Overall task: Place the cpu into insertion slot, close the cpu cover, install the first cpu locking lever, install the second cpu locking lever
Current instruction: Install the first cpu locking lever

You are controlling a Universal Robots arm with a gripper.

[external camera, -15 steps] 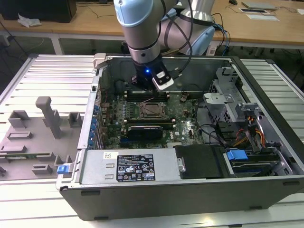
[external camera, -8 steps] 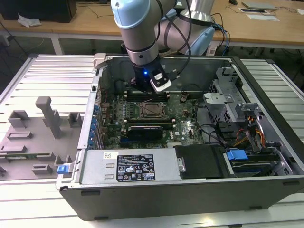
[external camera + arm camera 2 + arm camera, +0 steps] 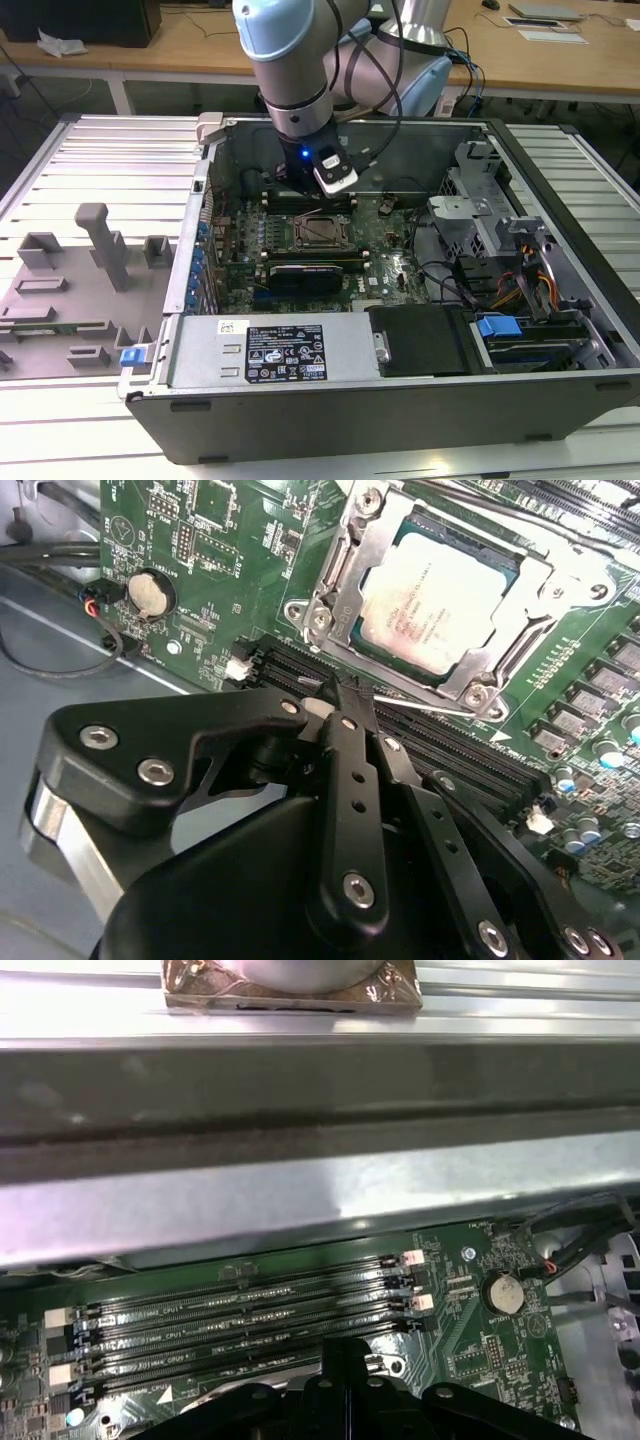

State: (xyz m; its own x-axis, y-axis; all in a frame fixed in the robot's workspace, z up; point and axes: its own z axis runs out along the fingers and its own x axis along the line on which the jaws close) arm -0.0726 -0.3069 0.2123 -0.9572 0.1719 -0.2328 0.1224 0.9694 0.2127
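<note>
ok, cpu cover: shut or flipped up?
Shut. In the second wrist view the cpu cover lies flat around the cpu, whose top shows through its window.

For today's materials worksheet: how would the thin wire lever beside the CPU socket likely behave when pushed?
The wire lever is long and thin, so probably springy, flexing before moving. Its smooth, shiny metal could let a pusher slip off.

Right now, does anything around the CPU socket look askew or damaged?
Nothing stands out. The cpu lies flat and square under the cpu cover, which looks level. One thin locking lever runs along the cover's edge, close to the claw.
</note>
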